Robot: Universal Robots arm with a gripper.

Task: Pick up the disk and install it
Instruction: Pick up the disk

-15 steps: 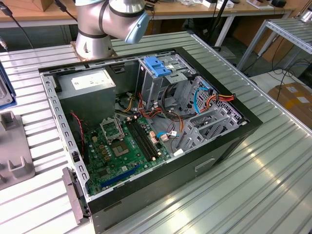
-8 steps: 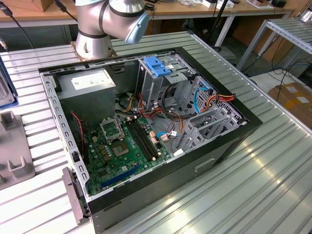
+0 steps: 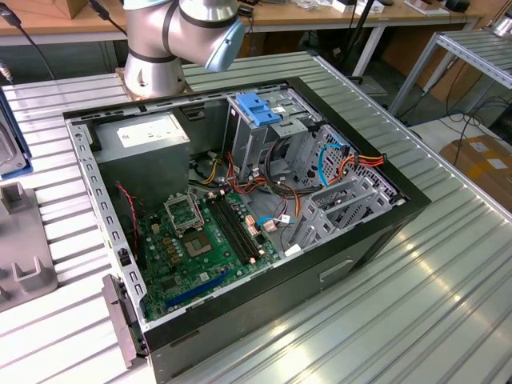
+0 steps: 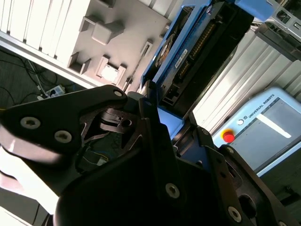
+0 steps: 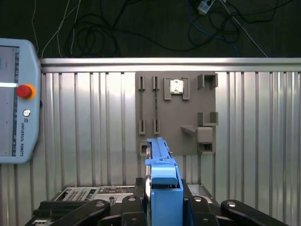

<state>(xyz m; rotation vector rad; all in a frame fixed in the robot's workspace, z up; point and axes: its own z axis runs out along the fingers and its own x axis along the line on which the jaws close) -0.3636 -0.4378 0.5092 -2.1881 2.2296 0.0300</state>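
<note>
Disk [image 5: 162, 165] in end effector [image 5: 164, 202]; motherboard [image 3: 200, 240] in case [image 3: 352, 264]

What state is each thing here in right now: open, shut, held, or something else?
the disk: standing on edge, held, not yet in the case.
gripper: shut on the disk, a finger on each side.
computer case: lying on its side, open, insides exposed.

Arm [image 3: 172, 36]: silver-grey base and shoulder joint with a pale blue cap stood upright in the exterior view. Gripper [image 5: 163, 190] was clamped on the disk [image 5: 162, 162] in the first wrist view, black fingers [image 5: 139, 186] against both its sides, linkages spread outward.
</note>
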